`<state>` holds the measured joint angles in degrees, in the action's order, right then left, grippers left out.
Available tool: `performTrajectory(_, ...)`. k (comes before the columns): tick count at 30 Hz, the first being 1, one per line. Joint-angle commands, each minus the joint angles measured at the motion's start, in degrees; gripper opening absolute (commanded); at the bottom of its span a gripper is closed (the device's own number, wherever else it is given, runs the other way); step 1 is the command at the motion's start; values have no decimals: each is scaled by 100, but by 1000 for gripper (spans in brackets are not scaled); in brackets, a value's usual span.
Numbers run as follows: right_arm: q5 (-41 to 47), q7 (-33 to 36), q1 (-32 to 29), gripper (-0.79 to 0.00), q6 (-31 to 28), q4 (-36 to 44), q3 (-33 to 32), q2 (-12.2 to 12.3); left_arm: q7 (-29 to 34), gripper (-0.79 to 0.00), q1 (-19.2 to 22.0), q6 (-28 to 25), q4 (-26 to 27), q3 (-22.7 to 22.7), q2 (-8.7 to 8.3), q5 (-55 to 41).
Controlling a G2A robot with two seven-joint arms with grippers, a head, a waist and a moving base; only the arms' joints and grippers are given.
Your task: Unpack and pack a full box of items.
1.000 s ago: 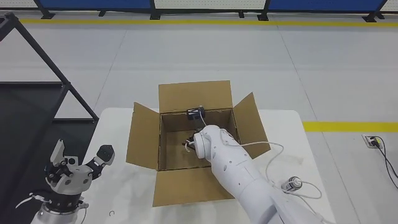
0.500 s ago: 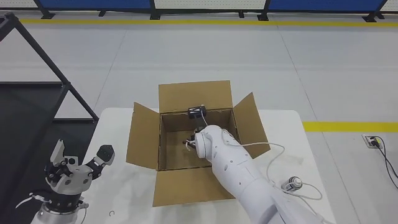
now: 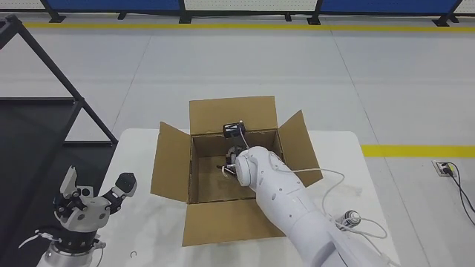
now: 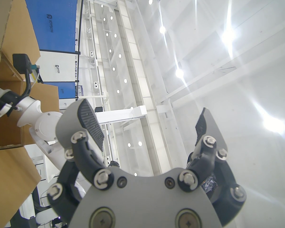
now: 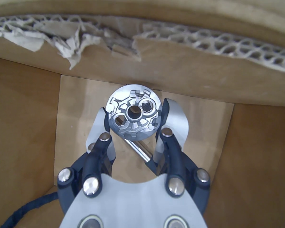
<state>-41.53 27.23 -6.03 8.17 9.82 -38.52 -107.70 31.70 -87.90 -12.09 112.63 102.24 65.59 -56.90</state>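
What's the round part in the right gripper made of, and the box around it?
The round part: probably metal, cast or machined; dull silver-grey with crisp raised relief, bored holes and soft glints. The box: brown corrugated cardboard, matte; its torn edge bares the fluted core.

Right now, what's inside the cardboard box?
The right pincer, shut on a round metal part, over a shiny metal rod with a dark grip on the cardboard floor. The arm covers much of the box, so anything beneath it is hidden.
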Motion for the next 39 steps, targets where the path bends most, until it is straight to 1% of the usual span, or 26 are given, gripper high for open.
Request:
performTrajectory(1, 24, -25, 5, -785, -189, 6, -39, 38, 0, 0, 0, 0, 0, 0, 0, 0)
performTrajectory(6, -42, -233, -5, -785, -718, 40, -93, 159, 0, 0, 0, 0, 0, 0, 0, 0)
performTrajectory(9, -130, -430, -29, -785, -962, 76, -112, 242, 0, 0, 0, 0, 0, 0, 0, 0)
performTrajectory(14, -309, -816, -121, -785, -1197, 152, -140, 394, 0, 0, 0, 0, 0, 0, 0, 0)
performTrajectory(18, -445, -1006, -201, -785, -1597, 266, -178, 545, 0, 0, 0, 0, 0, 0, 0, 0)
performTrajectory(22, -624, -1085, -262, -785, -1896, 453, -216, 712, 0, 0, 0, 0, 0, 0, 0, 0)
performTrajectory(24, -740, -1054, -299, -785, -1939, 598, -229, 794, 0, 0, 0, 0, 0, 0, 0, 0)
performTrajectory(28, -924, -1007, -444, -785, -2089, 1026, -311, 984, 0, 0, 0, 0, 0, 0, 0, 0)
performTrajectory(32, -1195, -901, -674, -785, -2300, 1612, -444, 1237, 0, 0, 0, 0, 0, 0, 0, 0)
performTrajectory(35, -1490, -677, -932, -785, -2419, 2243, -584, 1465, 0, 0, 0, 0, 0, 0, 0, 0)
performTrajectory(39, -1816, -378, -1504, -785, -2579, 3462, -973, 1821, 0, 0, 0, 0, 0, 0, 0, 0)
